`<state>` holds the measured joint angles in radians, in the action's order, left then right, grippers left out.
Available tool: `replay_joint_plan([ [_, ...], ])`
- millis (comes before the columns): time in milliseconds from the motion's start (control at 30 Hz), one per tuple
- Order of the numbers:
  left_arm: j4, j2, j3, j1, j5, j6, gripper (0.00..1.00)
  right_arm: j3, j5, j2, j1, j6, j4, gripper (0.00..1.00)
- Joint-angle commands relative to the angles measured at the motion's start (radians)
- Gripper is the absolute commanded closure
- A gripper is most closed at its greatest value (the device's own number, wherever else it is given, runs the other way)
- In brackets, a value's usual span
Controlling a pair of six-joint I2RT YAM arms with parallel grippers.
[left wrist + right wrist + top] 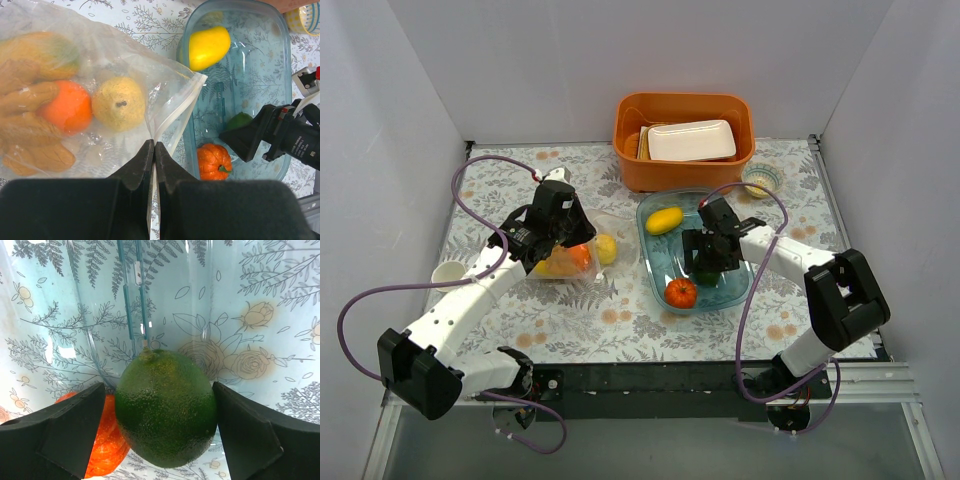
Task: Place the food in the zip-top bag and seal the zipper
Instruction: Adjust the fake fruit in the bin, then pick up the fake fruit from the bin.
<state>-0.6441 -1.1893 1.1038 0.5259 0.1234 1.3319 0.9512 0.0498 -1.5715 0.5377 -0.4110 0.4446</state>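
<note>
My left gripper (154,150) is shut on the zipper (181,106) edge of the zip-top bag (100,55), which lies left of the blue dish (741,291). Inside the bag are an orange fruit (69,107), a yellow pear-like fruit (119,103) and other yellow-orange food. My right gripper (159,390) is low inside the dish, its jaws open on either side of a green lime (166,407); a small gap shows on the left side. An orange pumpkin (102,450) lies beside the lime, and a yellow mango (664,220) at the dish's far end.
An orange bin (630,160) holding a white tray (692,140) stands at the back. A small patterned bowl (761,180) sits right of it. A white cup (448,272) stands at the left edge. Grey walls close the table on three sides.
</note>
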Motion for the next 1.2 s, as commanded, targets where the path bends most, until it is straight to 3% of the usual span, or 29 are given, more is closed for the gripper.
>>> replay_joint_plan([
  [0, 0.001, 0.019, 0.025, 0.003, 0.005, -0.002, 1.00, 0.069, 0.034, 0.042, -0.004, 0.034, 0.040, 0.05],
  [400, 0.012, -0.003, 0.027, 0.003, -0.007, -0.005, 1.00, 0.040, 0.070, 0.096, -0.002, 0.081, 0.120, 0.09],
  [600, 0.008, -0.004, 0.033, 0.003, -0.004, -0.007, 1.00, 0.015, 0.039, 0.073, -0.002, 0.077, 0.080, 0.22],
  [767, 0.003, -0.001, 0.036, 0.003, -0.002, -0.007, 1.00, 0.053, 0.038, 0.054, -0.002, 0.071, 0.097, 0.44],
  [1000, 0.003, 0.008, 0.027, 0.003, 0.001, 0.000, 1.00, 0.081, 0.028, 0.134, -0.002, 0.051, 0.095, 0.58],
  [1033, 0.004, 0.008, 0.027, 0.003, -0.001, 0.000, 1.00, 0.086, 0.024, 0.145, -0.002, 0.044, 0.095, 0.64],
  [1167, 0.003, 0.008, 0.030, 0.003, -0.002, 0.000, 1.00, 0.103, -0.037, 0.192, -0.002, 0.032, 0.069, 0.65],
])
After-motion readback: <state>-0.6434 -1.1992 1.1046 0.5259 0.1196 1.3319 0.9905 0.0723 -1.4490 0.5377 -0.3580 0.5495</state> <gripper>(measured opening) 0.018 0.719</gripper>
